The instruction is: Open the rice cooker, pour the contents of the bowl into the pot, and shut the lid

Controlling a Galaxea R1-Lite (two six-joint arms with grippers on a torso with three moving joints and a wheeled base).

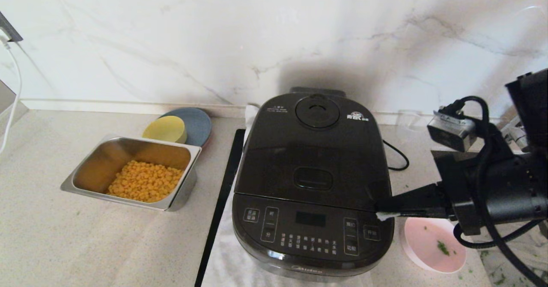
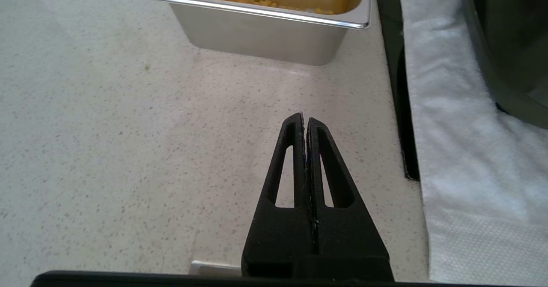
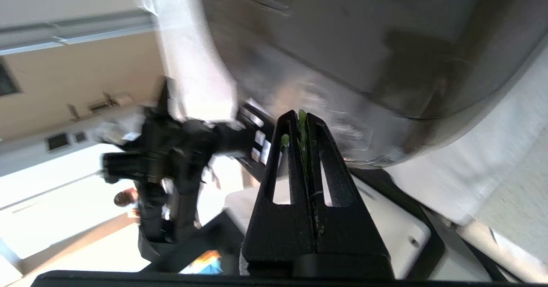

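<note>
The black rice cooker (image 1: 312, 180) stands in the middle of the counter with its lid (image 1: 314, 150) down; the latch button (image 1: 313, 178) faces up. The pot is hidden under the lid. The pale-pink bowl (image 1: 432, 244) rests on the counter at the cooker's front right, holding a few green herb bits. My right gripper (image 1: 381, 207) is shut beside the cooker's front right corner, by the bowl's far left rim. In the right wrist view the right gripper (image 3: 303, 115) has green scraps stuck between its fingers, close to the cooker's glossy side (image 3: 342, 43). My left gripper (image 2: 305, 118) hangs shut and empty over bare counter.
A steel tray of yellow corn (image 1: 132, 171) sits left of the cooker, with a yellow bowl (image 1: 165, 129) and a blue plate (image 1: 195, 124) behind it. A white cloth (image 2: 462, 150) lies under the cooker, edged by a black strip (image 1: 222, 201). A power cable (image 1: 396, 154) trails at the right.
</note>
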